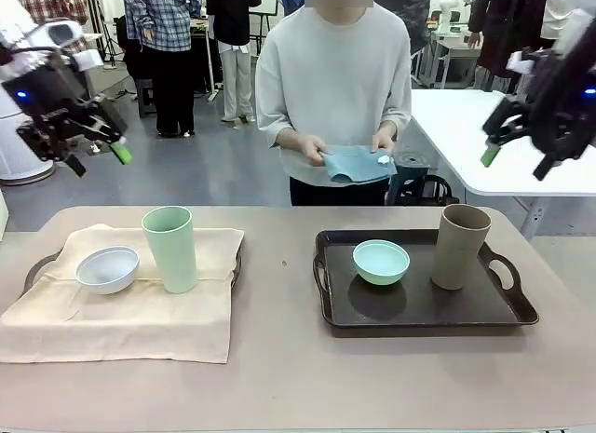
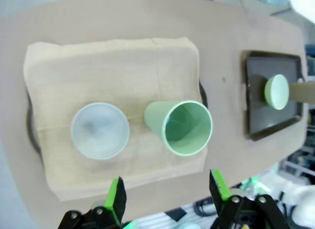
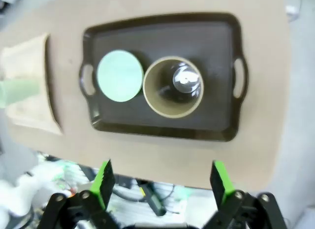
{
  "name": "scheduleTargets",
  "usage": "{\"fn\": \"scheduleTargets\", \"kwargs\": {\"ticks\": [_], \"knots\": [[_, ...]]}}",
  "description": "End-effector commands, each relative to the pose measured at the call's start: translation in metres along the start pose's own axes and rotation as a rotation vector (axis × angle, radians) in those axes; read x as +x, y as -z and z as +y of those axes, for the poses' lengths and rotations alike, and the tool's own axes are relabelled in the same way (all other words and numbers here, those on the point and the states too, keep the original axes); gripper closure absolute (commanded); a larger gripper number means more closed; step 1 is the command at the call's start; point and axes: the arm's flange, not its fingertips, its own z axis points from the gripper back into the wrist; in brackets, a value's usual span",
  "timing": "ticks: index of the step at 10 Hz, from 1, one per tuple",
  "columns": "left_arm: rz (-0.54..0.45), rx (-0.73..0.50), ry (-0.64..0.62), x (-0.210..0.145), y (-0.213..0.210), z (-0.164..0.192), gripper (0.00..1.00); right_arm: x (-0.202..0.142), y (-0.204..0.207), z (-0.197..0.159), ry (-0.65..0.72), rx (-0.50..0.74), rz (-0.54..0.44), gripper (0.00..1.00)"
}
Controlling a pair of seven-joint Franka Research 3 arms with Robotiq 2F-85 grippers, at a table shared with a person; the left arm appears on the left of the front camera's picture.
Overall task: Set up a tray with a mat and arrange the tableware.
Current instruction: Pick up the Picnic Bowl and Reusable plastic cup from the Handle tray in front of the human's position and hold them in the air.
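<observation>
We see the left pincer (image 1: 98,158) up in the air over the left end of the counter (image 1: 298,377), jaws apart, nothing in them. The right pincer (image 1: 517,161) is raised over the right end, jaws wide apart, also empty.

A beige mat (image 1: 140,312) is draped over the left tray (image 1: 39,265); only the tray's dark rim and handle peek out, and the mat's near edge hangs down onto the counter. On the mat is the small white bowl (image 1: 107,268), with the tall pale-green tumbler (image 1: 170,249) upright just beside it on its right, close but apart.

The dark tray (image 1: 419,317) on the right is bare, with no mat in it. It holds the small mint-green bowl (image 1: 381,262) in its left half and the tall tan-brown tumbler (image 1: 460,247) upright toward its right handle. From the right wrist the two look almost touching; from the front we see a gap.

At the far side a person holds a folded blue cloth (image 1: 358,163) in both hands, above the counter edge.
</observation>
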Motion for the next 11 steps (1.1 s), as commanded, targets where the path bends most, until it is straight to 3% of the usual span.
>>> {"fn": "scheduleTargets", "kwargs": {"ticks": [1, 4, 5, 6, 9, 10, 11], "knots": [[0.038, -0.120, -0.014, -0.010, -0.015, 0.034, 0.11, -0.033, -0.009, -0.047, 0.022, 0.137, -0.034, 0.00], [0.028, -0.224, -0.038, -0.033, -0.039, 0.081, 0.11, -0.070, -0.018, -0.091, 0.073, 0.224, -0.056, 0.00], [0.015, -0.172, 0.032, -0.039, -0.036, 0.081, 0.11, -0.071, -0.013, -0.082, 0.063, 0.166, -0.014, 0.00], [0.030, -0.176, -0.050, -0.021, -0.039, 0.075, 0.11, -0.061, -0.027, -0.093, 0.079, 0.191, -0.062, 0.00], [0.030, -0.176, -0.050, -0.021, -0.039, 0.075, 0.11, -0.067, -0.024, -0.095, 0.084, 0.186, -0.048, 0.00], [0.034, -0.174, -0.030, -0.027, -0.038, 0.079, 0.11, -0.066, -0.020, -0.096, 0.092, 0.257, -0.012, 0.00], [0.101, -0.314, -0.033, -0.028, -0.045, 0.098, 0.11, -0.068, -0.022, -0.119, 0.131, 0.354, 0.014, 0.00]]}}
